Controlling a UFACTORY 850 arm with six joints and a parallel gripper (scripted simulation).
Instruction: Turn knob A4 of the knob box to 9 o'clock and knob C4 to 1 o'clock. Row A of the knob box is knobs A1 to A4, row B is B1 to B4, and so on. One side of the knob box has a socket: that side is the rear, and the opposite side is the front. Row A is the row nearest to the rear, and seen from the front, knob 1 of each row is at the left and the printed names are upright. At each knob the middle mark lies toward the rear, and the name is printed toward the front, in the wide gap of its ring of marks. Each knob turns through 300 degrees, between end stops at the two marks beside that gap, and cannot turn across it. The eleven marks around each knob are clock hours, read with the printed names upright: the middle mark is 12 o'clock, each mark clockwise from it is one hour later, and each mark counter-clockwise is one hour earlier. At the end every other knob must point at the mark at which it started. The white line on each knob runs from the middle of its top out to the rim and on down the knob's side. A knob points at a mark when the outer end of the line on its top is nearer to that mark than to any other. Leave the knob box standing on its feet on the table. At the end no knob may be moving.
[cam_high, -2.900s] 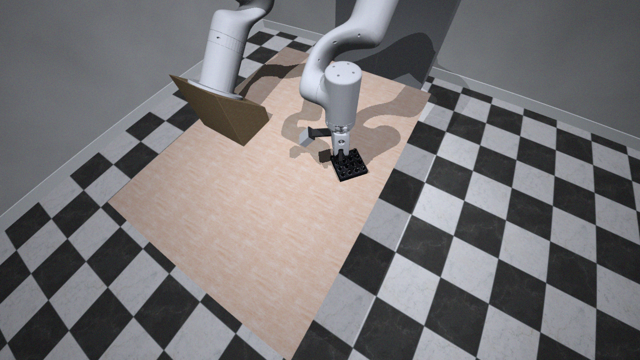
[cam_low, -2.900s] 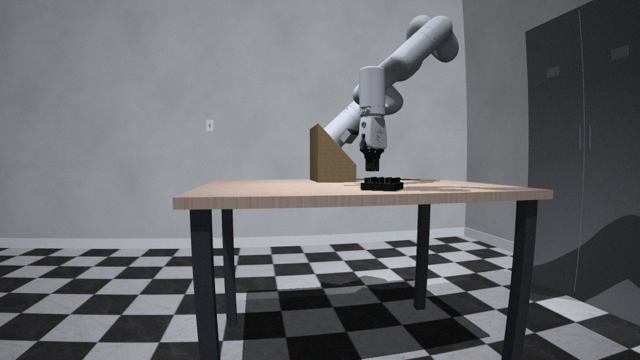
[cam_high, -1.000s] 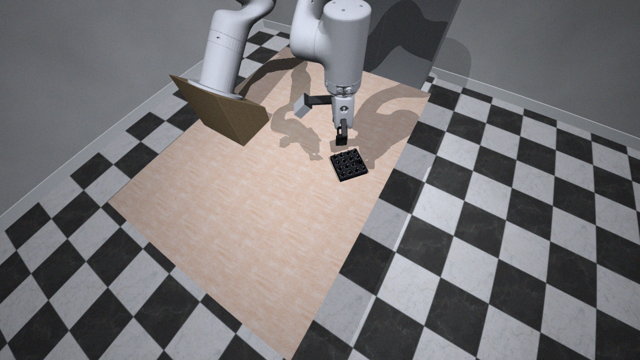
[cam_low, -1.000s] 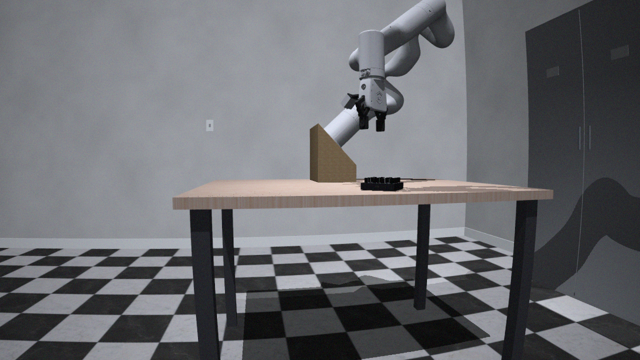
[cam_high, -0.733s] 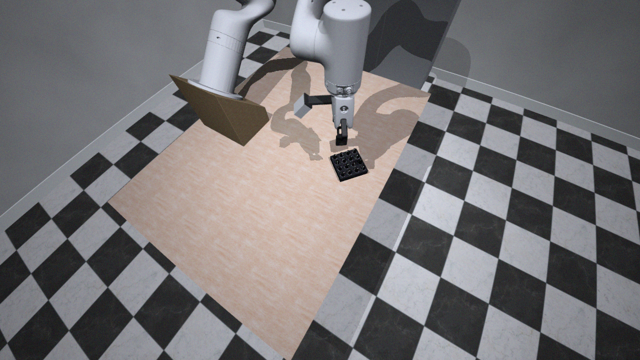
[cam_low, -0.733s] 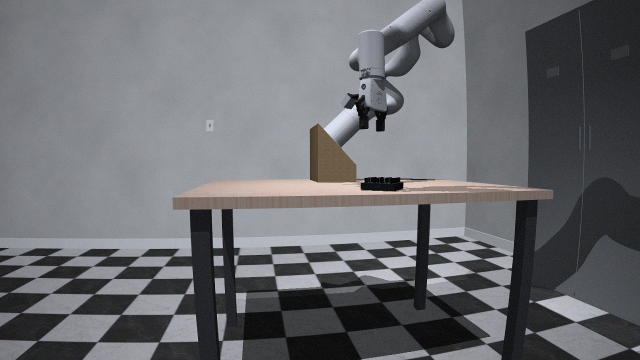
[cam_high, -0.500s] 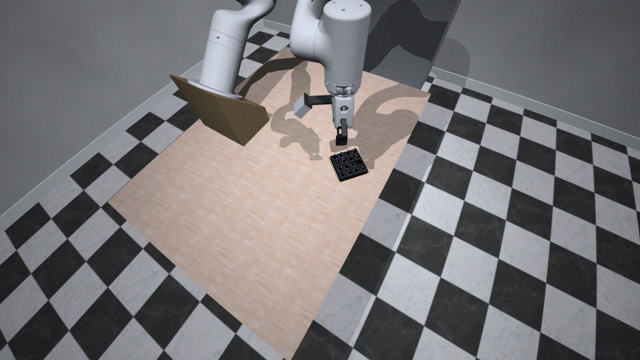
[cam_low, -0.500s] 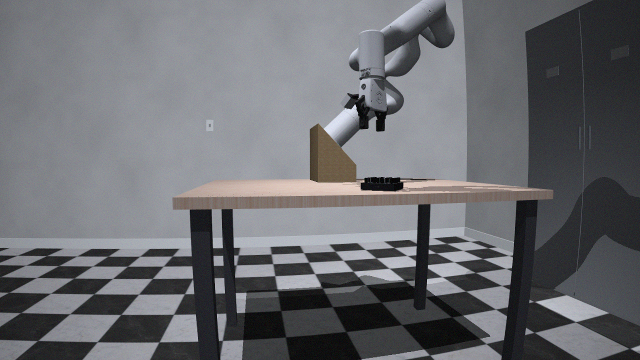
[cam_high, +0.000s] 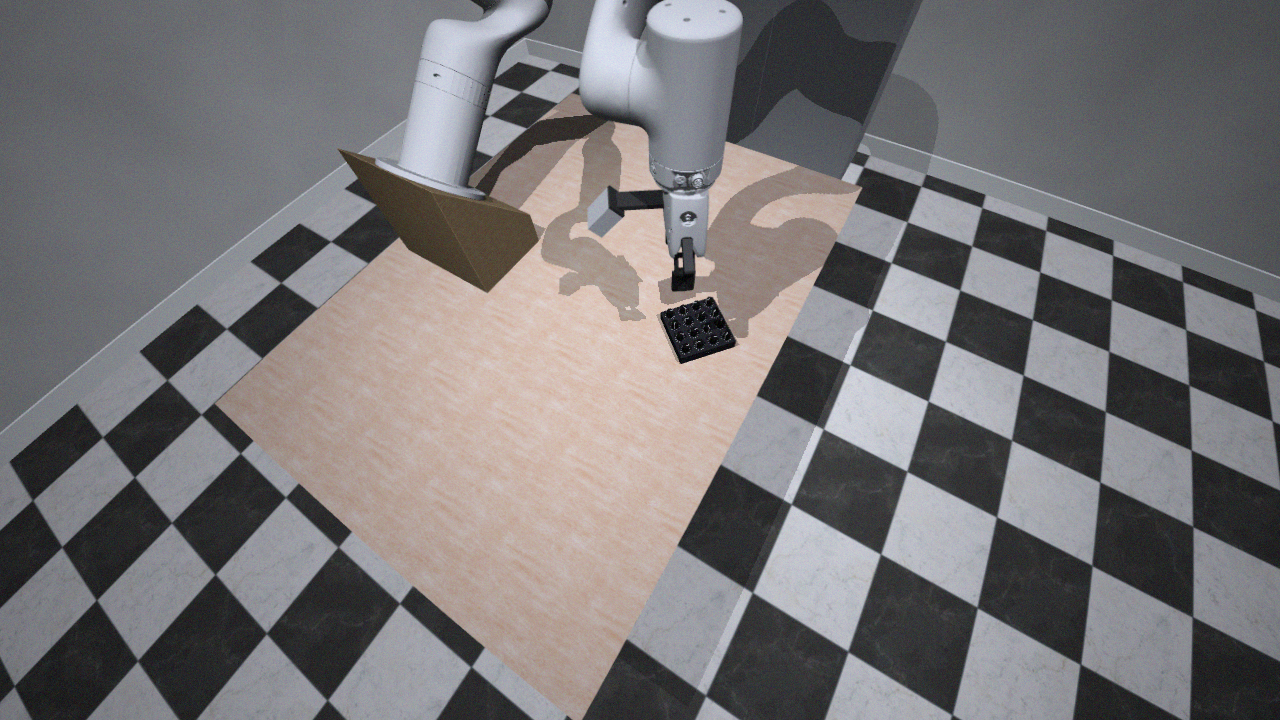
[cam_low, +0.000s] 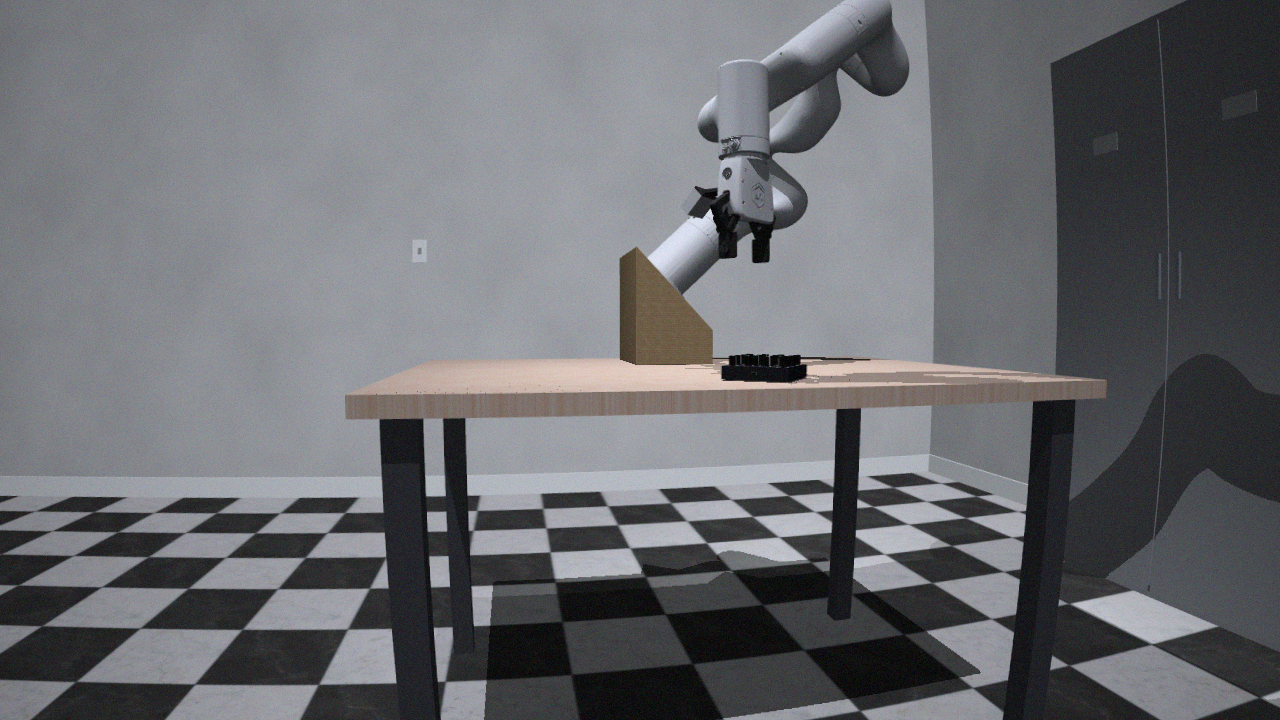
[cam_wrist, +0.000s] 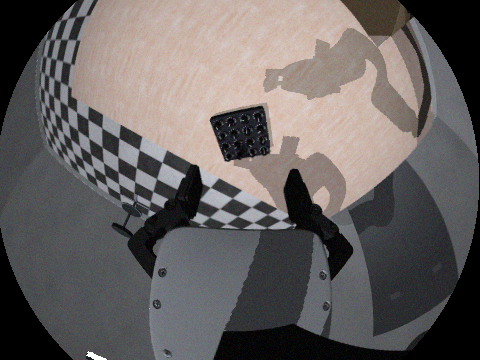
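The pincer (cam_low: 742, 246) hangs released, fingers spread wide with nothing between them, right of centre in the exterior view, well above the knob box (cam_low: 763, 367). The knob box stands on the table (cam_low: 626, 389), beside a brown wedge-shaped block (cam_low: 657, 317).

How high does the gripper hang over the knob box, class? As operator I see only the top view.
Observer: In the exterior view the gripper hangs well above the knob box, with open air between them.
Operator: Are its fingers open? From above I see them edge-on.
Observer: In the wrist view the fingers stand wide apart, nothing between them.
Operator: Is the knob box level?
Observer: The exterior view shows it flat on the table.
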